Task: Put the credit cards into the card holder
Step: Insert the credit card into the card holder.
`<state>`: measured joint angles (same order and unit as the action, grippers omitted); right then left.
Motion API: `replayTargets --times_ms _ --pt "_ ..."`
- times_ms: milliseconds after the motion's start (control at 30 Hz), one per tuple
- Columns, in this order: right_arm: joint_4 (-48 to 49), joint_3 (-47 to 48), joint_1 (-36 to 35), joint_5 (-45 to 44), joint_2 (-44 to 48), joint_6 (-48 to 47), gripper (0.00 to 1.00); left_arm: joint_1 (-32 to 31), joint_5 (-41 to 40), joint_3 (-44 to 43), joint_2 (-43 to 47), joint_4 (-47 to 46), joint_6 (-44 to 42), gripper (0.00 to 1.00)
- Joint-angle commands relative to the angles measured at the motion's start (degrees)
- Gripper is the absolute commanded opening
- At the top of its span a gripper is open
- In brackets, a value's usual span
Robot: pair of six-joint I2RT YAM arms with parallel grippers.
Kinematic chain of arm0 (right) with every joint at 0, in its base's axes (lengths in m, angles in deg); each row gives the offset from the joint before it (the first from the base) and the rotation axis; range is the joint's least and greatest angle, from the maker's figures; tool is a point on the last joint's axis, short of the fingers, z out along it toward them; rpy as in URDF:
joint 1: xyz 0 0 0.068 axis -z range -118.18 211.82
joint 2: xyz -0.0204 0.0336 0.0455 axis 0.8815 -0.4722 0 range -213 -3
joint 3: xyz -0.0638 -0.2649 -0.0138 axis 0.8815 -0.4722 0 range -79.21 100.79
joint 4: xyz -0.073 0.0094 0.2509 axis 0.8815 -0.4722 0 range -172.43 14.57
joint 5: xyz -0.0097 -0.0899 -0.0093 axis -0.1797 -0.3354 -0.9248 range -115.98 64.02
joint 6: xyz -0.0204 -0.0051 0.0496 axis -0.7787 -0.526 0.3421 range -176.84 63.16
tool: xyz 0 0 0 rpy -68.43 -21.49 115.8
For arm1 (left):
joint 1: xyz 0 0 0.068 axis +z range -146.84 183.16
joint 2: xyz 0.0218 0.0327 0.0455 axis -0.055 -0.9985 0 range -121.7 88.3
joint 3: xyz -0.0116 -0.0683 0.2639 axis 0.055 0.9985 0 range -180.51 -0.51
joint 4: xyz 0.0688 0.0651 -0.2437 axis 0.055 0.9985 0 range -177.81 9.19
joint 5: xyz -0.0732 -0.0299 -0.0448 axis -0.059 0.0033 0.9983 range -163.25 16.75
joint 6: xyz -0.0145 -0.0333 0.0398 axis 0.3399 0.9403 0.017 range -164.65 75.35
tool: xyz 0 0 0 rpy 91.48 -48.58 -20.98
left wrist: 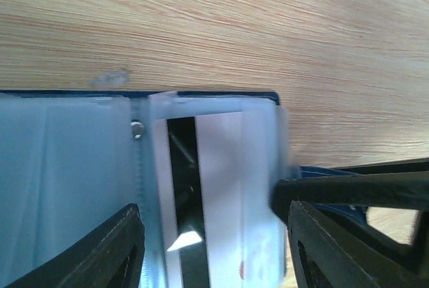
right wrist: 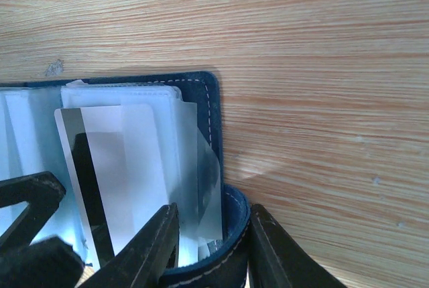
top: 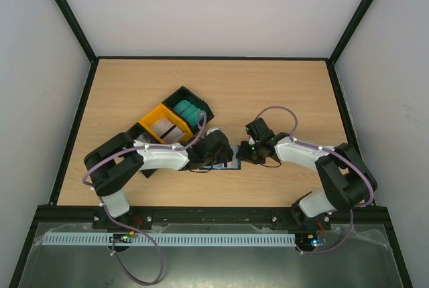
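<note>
The navy card holder [top: 232,165] lies open on the table between both grippers, its pale pockets showing in the left wrist view [left wrist: 67,174]. A whitish credit card [left wrist: 224,167] with a black stripe lies on its pockets, also seen in the right wrist view [right wrist: 134,161]. My left gripper [left wrist: 214,254] is open, its fingers either side of the card without clearly touching it. My right gripper [right wrist: 214,254] is shut on the card holder's curled navy edge [right wrist: 234,234]. One of its fingers [left wrist: 348,191] reaches to the card's right edge.
A black-and-yellow three-compartment tray [top: 161,110] stands just behind the left arm, holding teal cards [top: 188,111] and whitish cards [top: 167,128]. Black frame rails border the wooden table [top: 281,87].
</note>
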<state>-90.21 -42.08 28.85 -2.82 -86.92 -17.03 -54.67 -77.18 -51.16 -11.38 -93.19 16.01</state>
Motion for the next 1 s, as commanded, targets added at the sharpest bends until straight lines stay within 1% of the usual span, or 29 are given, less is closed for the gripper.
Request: replayTargets --times_ms 0,67,133,267,333,433,567,667,767,867,967 --pt "-5.8 -0.9 -0.3 -2.0 -1.2 -0.6 0.29 0.3 -2.5 -1.1 -0.1 4.5 0.2 0.61" --pt "-5.8 -0.9 -0.3 -2.0 -1.3 -0.7 0.29 0.3 -1.4 -1.1 -0.8 3.7 0.3 0.59" --pt "-5.6 -1.0 -0.3 -1.9 -1.3 -0.8 0.29 0.3 -0.3 -1.3 -1.7 3.0 0.1 0.54" --pt "-5.4 -1.2 -0.3 -1.9 -1.3 -0.8 0.29 0.0 0.5 -2.0 -3.2 2.5 -1.0 0.37" --pt "-5.3 -1.2 -0.3 -2.0 -1.5 -0.9 0.29 -0.1 0.8 -2.2 -3.7 2.2 -1.4 0.31" --pt "-5.3 -1.2 -0.3 -2.0 -1.4 -0.9 0.29 -0.2 1.7 -2.5 -3.9 1.1 -3.0 0.29" --pt "-5.3 -1.2 -0.3 -1.9 -1.4 -0.8 0.29 -0.3 2.4 -2.6 -3.0 -1.1 -5.7 0.29" --pt "-5.7 -0.9 -0.3 -2.9 -1.0 -0.8 0.29 -0.3 1.1 -3.4 -2.5 1.5 -6.7 0.33" --pt "-6.6 -0.4 -0.3 -5.0 -0.1 -0.7 0.29 -0.2 -1.2 -3.6 -0.3 4.5 -7.3 0.42" --pt "-8.0 0.6 -0.3 -6.9 0.8 -1.3 0.30 0.0 -3.2 -3.6 2.9 7.3 -8.6 0.54" --pt "-10.1 2.2 -0.3 -9.8 1.9 -2.2 0.32 0.4 -5.5 -3.6 6.2 10.5 -9.8 0.60"
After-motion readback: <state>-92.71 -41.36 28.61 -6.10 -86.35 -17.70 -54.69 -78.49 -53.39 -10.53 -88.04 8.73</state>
